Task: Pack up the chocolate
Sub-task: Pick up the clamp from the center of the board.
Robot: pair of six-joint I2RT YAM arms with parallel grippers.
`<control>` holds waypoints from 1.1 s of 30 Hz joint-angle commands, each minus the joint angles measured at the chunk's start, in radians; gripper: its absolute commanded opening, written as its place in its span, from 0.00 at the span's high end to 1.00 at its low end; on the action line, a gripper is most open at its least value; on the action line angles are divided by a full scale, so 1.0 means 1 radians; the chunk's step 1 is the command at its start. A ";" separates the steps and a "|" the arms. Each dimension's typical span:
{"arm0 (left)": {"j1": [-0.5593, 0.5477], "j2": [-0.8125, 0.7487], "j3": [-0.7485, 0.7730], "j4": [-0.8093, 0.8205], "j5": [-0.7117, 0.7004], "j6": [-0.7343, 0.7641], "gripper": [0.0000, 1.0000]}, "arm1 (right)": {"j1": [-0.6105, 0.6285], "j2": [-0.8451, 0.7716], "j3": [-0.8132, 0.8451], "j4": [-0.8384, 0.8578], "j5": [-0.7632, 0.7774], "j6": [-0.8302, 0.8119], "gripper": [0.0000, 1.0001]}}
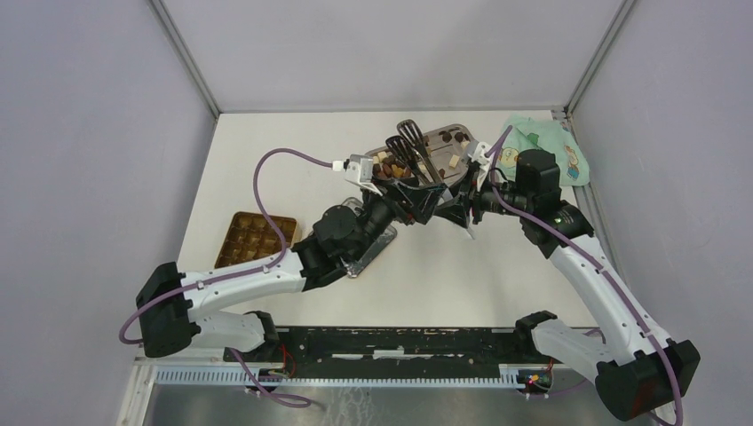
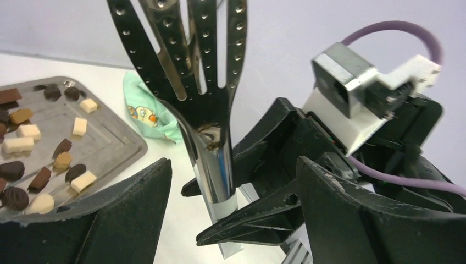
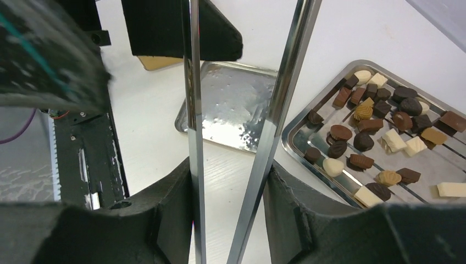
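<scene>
arms (image 1: 240,282): white links, black joints | cables (image 2: 390,24): purple — looped | left tool (image 2: 232,162), right tool (image 3: 228,165): black

your top view looks down from behind the arm bases over the whole table (image 1: 266,151). each wrist camera looks out from its arm's end, close up; both share the tongs (image 2: 187,82) and the tray (image 3: 287,144) of chocolate (image 3: 340,132).

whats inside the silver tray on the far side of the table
The silver tray holds loose chocolate pieces, dark, light brown and cream-white. From above, the tongs and left gripper cover its near part.
</scene>
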 commanded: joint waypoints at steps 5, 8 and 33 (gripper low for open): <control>-0.041 0.059 0.138 -0.174 -0.295 -0.208 0.23 | 0.014 -0.006 0.055 0.011 0.037 -0.058 0.62; -0.044 0.075 0.175 -0.221 -0.310 -0.226 0.28 | 0.020 -0.004 0.055 0.012 0.060 -0.064 0.61; -0.054 0.195 0.343 -0.566 -0.469 -0.606 0.80 | 0.051 -0.004 0.020 0.033 0.076 -0.076 0.58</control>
